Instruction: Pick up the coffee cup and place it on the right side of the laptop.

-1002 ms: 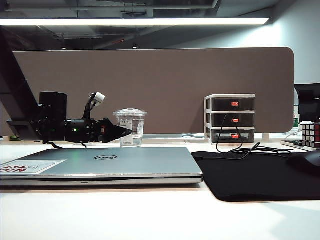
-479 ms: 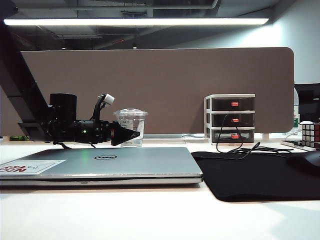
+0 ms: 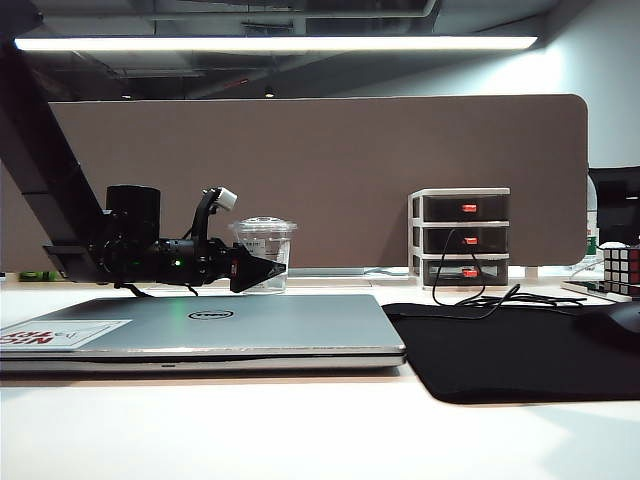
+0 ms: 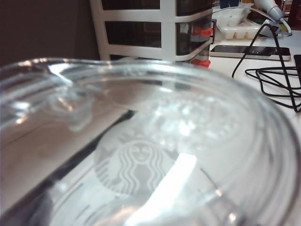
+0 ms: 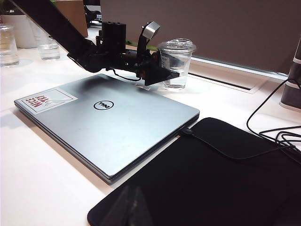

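Cup [image 3: 263,255] upright behind laptop [image 3: 200,330], directly ahead of left gripper [image 3: 272,272], jaws wide and level around it; right gripper barely seen.

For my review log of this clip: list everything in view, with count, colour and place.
coffee cup: one, clear plastic, domed lid, behind the laptop's far edge.
laptop: one, silver-grey, closed, table left of centre.
mat: one, black, right of the laptop.
drawer unit: one, white with dark drawers, three tiers, back of table.
cables: black, from the drawer unit onto the mat.
puzzle cube: one, multicoloured, far right edge.
partition: one, brown, behind the table.
left claw: one, black, open, level at the cup's side.
right claw: only its dark fingertips in view, at the bottom edge of its camera's picture of the laptop and mat.
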Robot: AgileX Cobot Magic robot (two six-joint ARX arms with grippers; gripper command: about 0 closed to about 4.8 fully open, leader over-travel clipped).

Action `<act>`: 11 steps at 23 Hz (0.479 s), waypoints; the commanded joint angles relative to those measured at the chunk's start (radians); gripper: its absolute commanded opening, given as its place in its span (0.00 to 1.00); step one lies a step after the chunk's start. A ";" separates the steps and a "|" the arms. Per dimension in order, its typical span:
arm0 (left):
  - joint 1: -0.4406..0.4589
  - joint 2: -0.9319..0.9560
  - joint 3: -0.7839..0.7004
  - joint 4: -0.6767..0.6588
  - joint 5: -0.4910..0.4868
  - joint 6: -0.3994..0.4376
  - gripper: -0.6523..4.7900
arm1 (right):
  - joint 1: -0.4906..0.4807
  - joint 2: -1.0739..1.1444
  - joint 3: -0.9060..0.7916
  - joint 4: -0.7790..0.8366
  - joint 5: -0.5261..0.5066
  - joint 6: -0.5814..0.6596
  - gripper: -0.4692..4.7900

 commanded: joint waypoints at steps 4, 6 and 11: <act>-0.002 -0.003 0.031 0.035 -0.048 -0.069 1.00 | 0.000 -0.002 -0.006 0.010 -0.002 -0.003 0.09; -0.002 -0.003 0.039 0.032 -0.048 -0.069 1.00 | 0.001 -0.002 -0.006 0.011 -0.002 -0.003 0.09; -0.002 -0.003 0.039 0.019 -0.048 -0.069 1.00 | 0.001 -0.002 -0.006 0.010 -0.002 -0.003 0.09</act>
